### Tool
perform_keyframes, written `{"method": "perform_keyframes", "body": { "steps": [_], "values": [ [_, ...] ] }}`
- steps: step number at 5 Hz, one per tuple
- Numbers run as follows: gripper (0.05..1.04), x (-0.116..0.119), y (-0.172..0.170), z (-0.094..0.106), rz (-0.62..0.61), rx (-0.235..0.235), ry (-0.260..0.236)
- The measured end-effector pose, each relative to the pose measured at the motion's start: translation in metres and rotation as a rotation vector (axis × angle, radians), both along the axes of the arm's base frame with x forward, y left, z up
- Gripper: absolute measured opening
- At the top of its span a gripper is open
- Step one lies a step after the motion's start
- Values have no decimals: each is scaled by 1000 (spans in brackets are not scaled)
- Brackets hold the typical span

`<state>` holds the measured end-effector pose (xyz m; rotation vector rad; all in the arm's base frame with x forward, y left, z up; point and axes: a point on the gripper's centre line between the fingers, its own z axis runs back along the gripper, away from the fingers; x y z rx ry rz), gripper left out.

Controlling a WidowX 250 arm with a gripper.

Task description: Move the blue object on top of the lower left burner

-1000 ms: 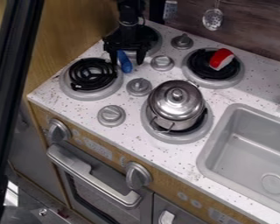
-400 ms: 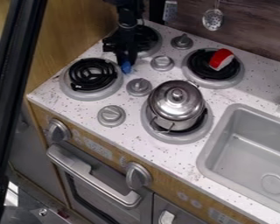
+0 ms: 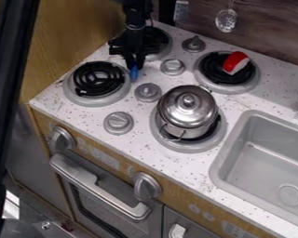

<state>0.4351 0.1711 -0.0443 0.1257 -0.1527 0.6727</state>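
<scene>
Blue object (image 3: 134,73) just beside black-coiled lower-left burner (image 3: 88,83).

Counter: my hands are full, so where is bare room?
Free: the counter between pot and sink; also the sink's basin. Crowded: the back left, where the gripper and blue object sit among burners and knobs.

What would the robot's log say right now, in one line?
black two-finger gripper: closed on small blue object | blue object: beside, not on, black-coiled lower left burner | placing: not done
</scene>
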Motion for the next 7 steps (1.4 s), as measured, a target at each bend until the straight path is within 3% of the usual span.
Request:
{"method": "perform_keyframes", "body": {
  "steps": [1, 2, 5, 7],
  "values": [
    [109, -13, -5, 19, -47, -1, -35],
    [106, -29, 15, 43, -28, 18, -88],
    [106, -67, 45, 31, -26, 43, 13],
    [106, -86, 32, 18, -50, -24, 97]
  ]
}}
